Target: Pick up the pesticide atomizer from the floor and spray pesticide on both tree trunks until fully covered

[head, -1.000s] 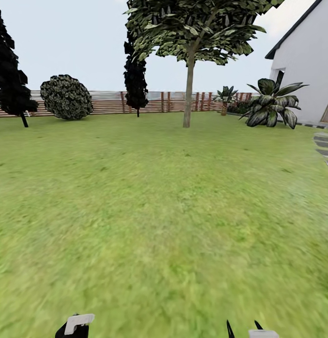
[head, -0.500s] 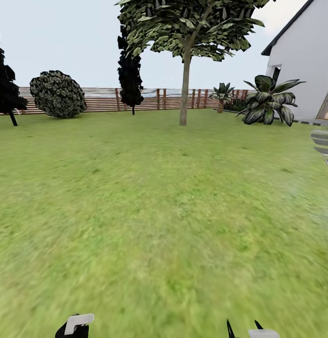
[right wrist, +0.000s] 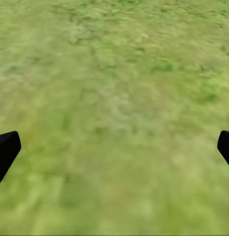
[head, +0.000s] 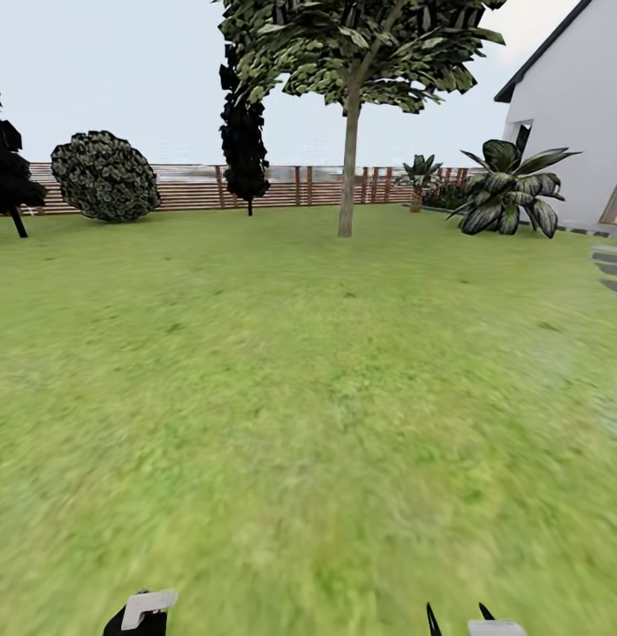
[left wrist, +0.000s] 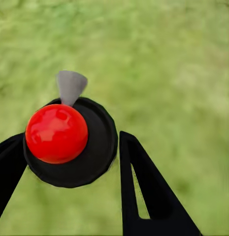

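- Left tool (left wrist: 70, 162) is closed around the pesticide atomizer (left wrist: 70, 142): its black fingers (left wrist: 153, 196) flank the round black body, the red cap faces the wrist camera and the grey nozzle juts beyond the fingertips, so the spray would likely leave ahead of the arm.
- In the head view that left tool (head: 140, 614) sits low at the frame's bottom edge, carried rather than aimed, which suits travel toward a target.
- Right tool (right wrist: 114, 142) is spread wide with nothing between its black tips, only grass beneath; its tips (head: 459, 618) show at the head view's lower edge.
- Lawn (head: 308, 397) is flat green grass, open all the way forward.
- One tree (head: 361, 44) with a slim grey-brown trunk (head: 347, 150) stands well ahead, no white mist on it as far as I can tell.
- Beyond lie a narrow black-leaved tree (head: 243, 124), a round bush (head: 105, 175), a slatted wooden fence (head: 194, 187), broad-leaved plants (head: 512, 190) and a white house wall (head: 578, 115).
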{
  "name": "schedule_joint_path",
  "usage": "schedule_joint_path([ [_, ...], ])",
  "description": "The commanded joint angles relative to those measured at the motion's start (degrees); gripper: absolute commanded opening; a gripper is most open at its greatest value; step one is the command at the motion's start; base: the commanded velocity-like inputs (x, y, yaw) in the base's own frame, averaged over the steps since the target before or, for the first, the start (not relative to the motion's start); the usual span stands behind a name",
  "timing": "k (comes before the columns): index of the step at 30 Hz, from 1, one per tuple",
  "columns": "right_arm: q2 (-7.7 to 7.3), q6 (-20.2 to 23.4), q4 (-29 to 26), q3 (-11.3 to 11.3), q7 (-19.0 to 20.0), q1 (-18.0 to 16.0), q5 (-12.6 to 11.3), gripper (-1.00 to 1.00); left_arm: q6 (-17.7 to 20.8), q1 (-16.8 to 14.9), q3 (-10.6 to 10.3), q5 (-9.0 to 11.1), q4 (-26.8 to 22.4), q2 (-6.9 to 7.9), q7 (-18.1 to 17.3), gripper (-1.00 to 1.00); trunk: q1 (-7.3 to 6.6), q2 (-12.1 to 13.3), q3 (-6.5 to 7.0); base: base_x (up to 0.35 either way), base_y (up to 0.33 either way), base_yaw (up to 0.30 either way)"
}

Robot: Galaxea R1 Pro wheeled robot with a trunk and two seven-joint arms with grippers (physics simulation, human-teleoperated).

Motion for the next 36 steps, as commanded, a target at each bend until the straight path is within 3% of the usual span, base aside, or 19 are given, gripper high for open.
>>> schedule_joint_path([
  [1,-0.01,0.0,0.0,0.0,0.0,0.0,0.0,1.00,0.0,0.0,0.0,0.0,0.0,0.00,0.0,-1.00,0.00,0.0,-0.07,0.343,0.000,0.000],
  [20,-0.03,0.0,-0.1,0.1,0.0,0.0,0.0,1.00,0.0,0.0,-0.1,0.0,0.0,0.00,0.0,-1.00,0.00,0.0,-1.74,0.343,0.000,-0.044],
  [36,-0.06,0.0,-0.1,0.0,-0.1,0.0,0.0,1.00,0.0,0.0,0.0,0.0,0.0,0.00,0.0,-1.00,0.00,0.0,-1.90,0.343,0.000,-0.006],
])
